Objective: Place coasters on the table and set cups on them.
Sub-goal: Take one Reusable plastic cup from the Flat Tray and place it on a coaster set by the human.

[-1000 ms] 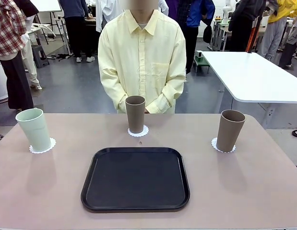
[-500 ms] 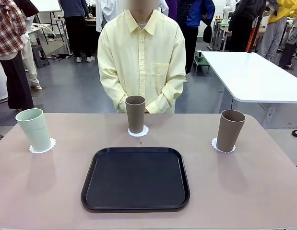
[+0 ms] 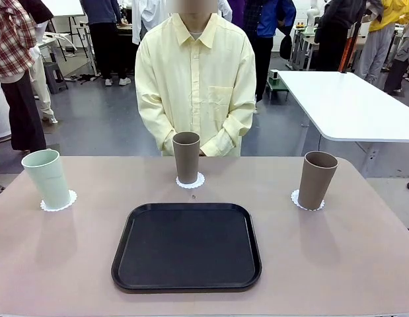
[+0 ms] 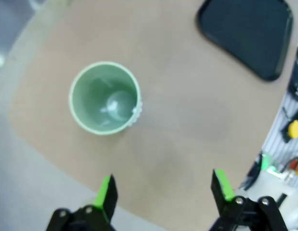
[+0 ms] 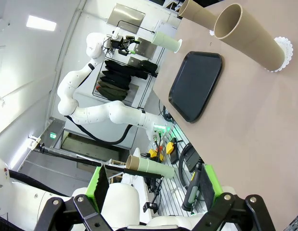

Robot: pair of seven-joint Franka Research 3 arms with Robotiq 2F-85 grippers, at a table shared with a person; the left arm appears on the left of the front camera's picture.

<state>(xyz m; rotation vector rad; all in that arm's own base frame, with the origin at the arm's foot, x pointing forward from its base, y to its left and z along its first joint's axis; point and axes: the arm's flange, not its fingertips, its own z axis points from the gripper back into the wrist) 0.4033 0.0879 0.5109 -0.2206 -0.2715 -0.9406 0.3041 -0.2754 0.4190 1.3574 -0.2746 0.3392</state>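
Beige counter (image 3: pixel 336 264) carried the whole arrangement: three white lacy coasters, each with a cup standing upright on it. The mint-green cup (image 3: pixel 47 178) stood on its coaster (image 3: pixel 59 202) at the robot's left, a taupe cup (image 3: pixel 186 157) on the middle coaster (image 3: pixel 190 181) at the far edge just in front of the person (image 3: pixel 195 86), and a second taupe cup (image 3: pixel 316 179) on the right coaster (image 3: pixel 305 201). A black tray (image 3: pixel 186 246) lay bare near the robot's side, well apart from all three.

The left pincer (image 4: pixel 163 190) hung released above the counter edge, its green pads spread wide with nothing between them, the mint cup below and apart from it. The right pincer (image 5: pixel 153 190) was likewise released and empty, raised clear, looking sidelong across the counter at the right taupe cup.

By this layout the task looked finished: every coaster was down and every cup seated. The next move probably called for nothing beyond keeping both arms clear, without brushing the tall, easily tipped cups.
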